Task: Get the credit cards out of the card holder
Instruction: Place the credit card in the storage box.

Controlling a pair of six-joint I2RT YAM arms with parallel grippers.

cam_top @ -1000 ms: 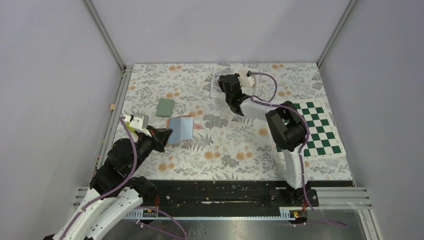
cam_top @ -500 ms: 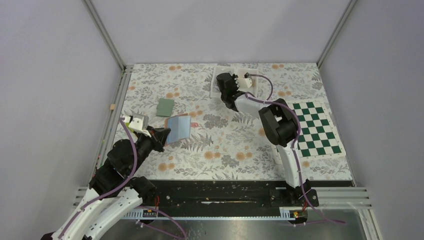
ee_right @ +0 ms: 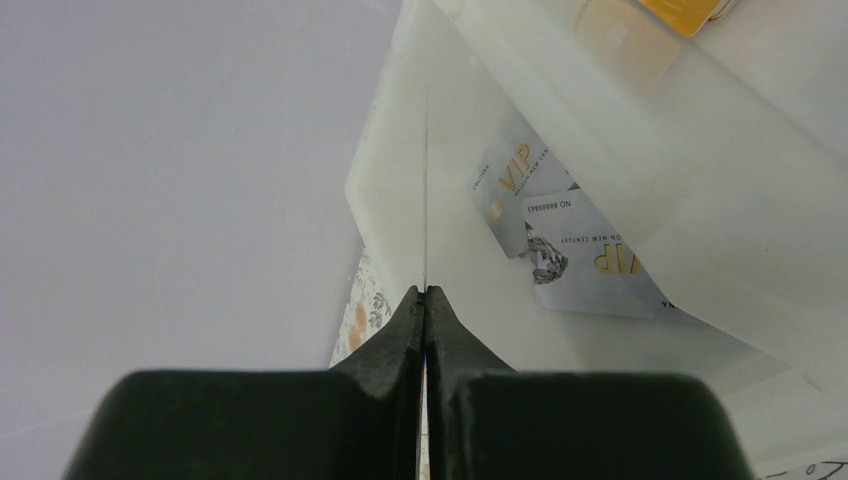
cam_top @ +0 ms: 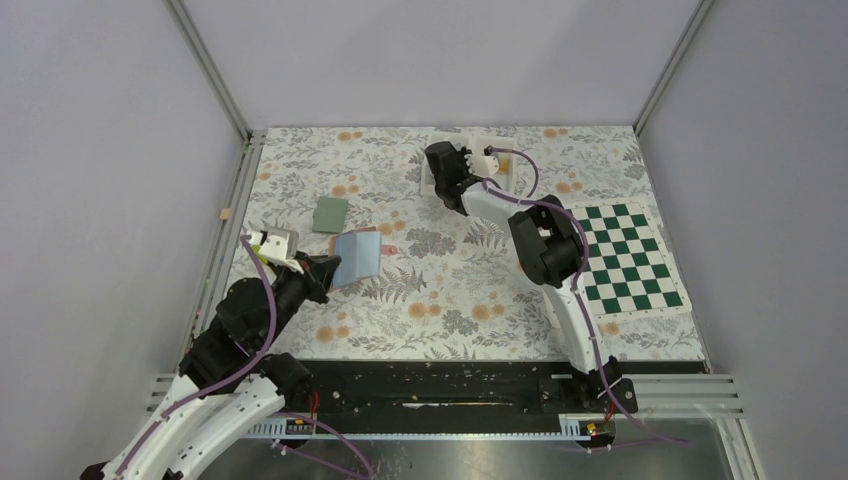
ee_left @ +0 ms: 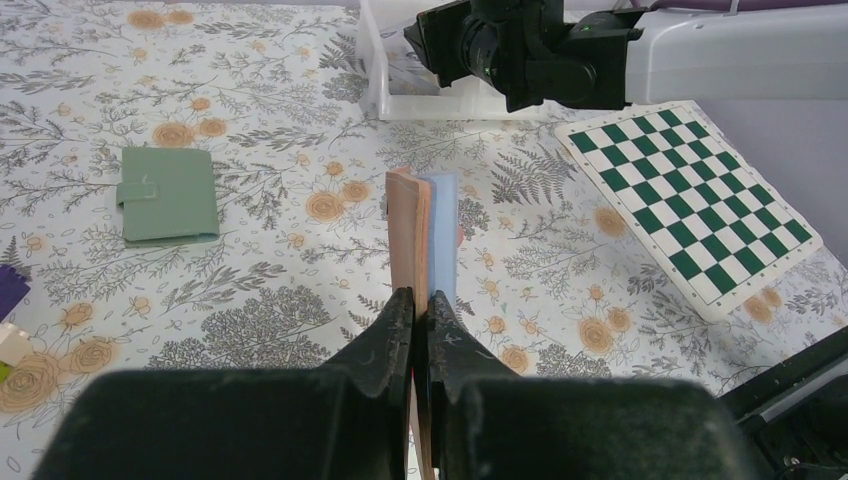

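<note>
The card holder (cam_top: 358, 258), tan outside and light blue inside, stands on edge above the floral table at the left. My left gripper (cam_top: 322, 272) is shut on its near edge. In the left wrist view the holder (ee_left: 420, 225) rises straight out from between the closed tips of that gripper (ee_left: 420, 300). My right gripper (cam_top: 442, 166) hangs over the white tray (cam_top: 427, 178) at the back. It (ee_right: 425, 292) is shut on a credit card seen edge-on as a thin line (ee_right: 425, 170). Two silvery credit cards (ee_right: 575, 240) lie in the tray's compartment below.
A small grey-green folded case with a tab (ee_left: 168, 195) lies on the table left of the holder. The green-and-white chessboard mat (cam_top: 625, 255) lies at the right. A gold-coloured thing (ee_right: 690, 8) sits in the tray's other compartment. A purple corner (ee_left: 8, 290) shows at the left wrist view's edge.
My right gripper has moved left and farther back over the tray with its card. The left gripper has shifted the holder slightly left, then held still.
</note>
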